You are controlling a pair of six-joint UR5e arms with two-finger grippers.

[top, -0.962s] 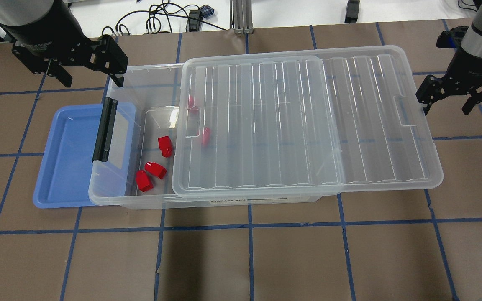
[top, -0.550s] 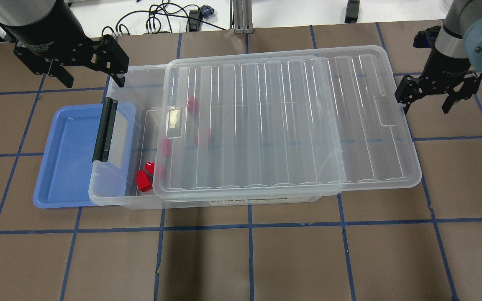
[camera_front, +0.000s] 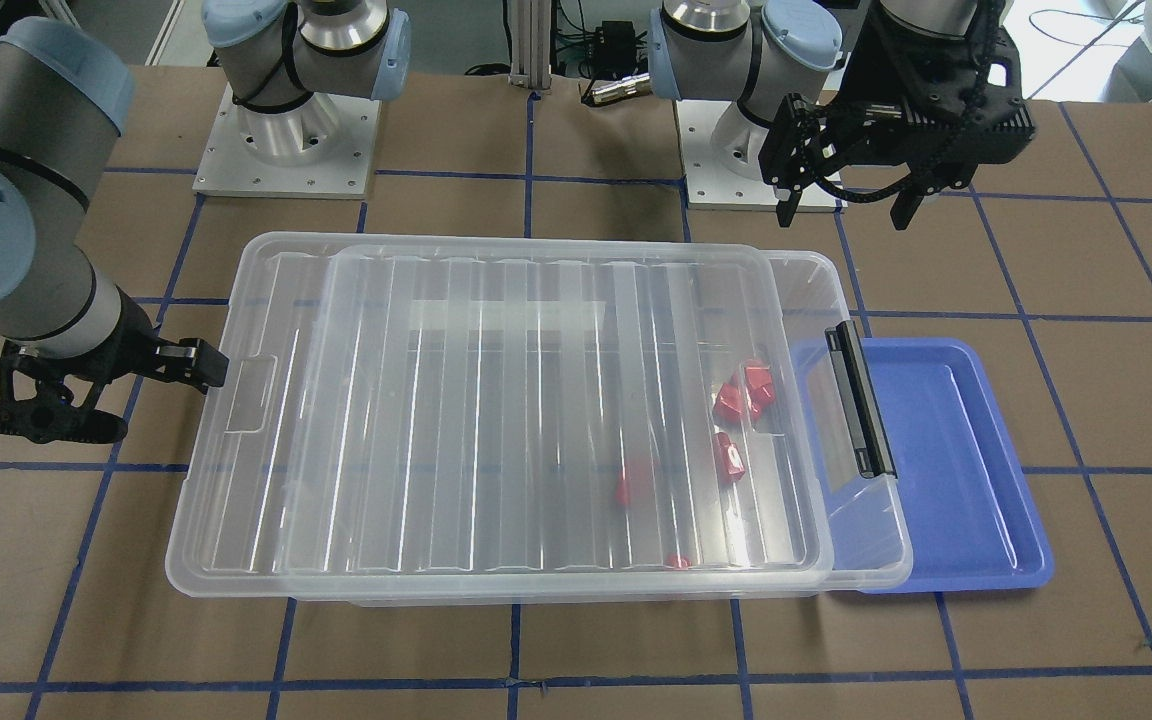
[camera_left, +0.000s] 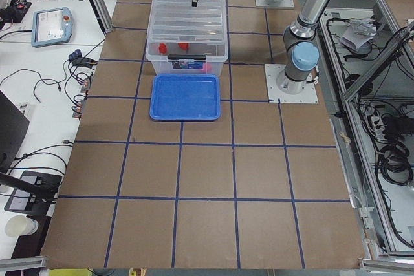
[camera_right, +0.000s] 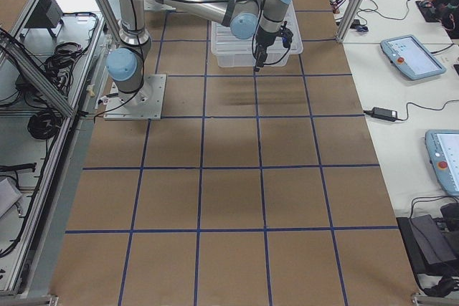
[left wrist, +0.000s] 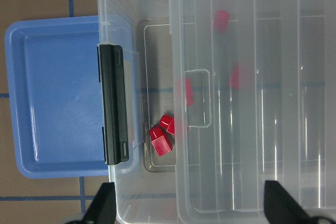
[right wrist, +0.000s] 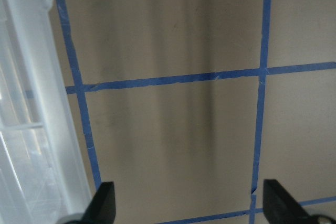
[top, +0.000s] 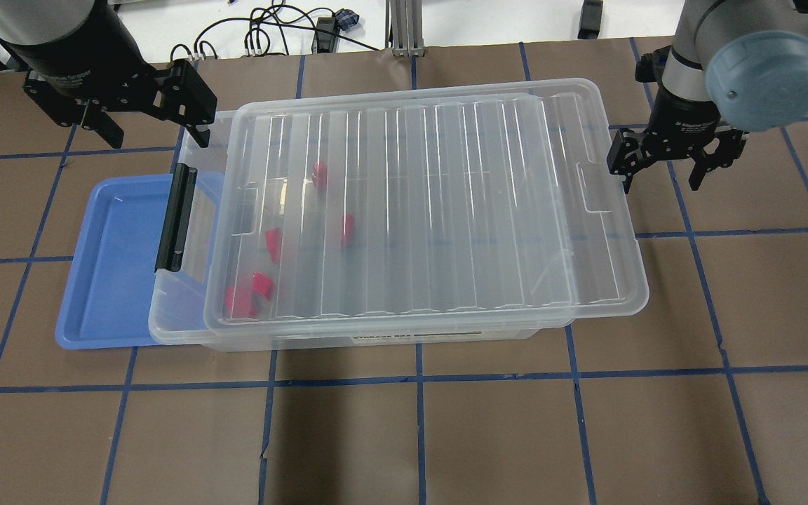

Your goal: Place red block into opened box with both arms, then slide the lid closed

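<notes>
The lid (top: 432, 210) covers most of the box (top: 376, 340), a strip bare at 9 o'clock. My right gripper (top: 662, 181) points down at the lid's 3 o'clock edge, jaws apart, one finger against its rim. My left gripper (top: 151, 133) hangs spread and empty over the box's 10 o'clock corner. The red blocks (top: 344, 228) lie inside, toward 9 o'clock.

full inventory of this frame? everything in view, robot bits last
red blocks: 5, red, inside the box, toward its bar end
box: 1, clear, table centre, black bar on one short end
lid: 1, translucent, ribbed, on the box, gap at the bar end
blue tray: 1, blue, at the box's bar end, partly overlapped by it
table: 1, brown, blue tape grid
cables: several, black, past the table's far edge
left hand: 1, black, open, above the box's bar end
right hand: 1, black, open, at the lid's other short end
</notes>
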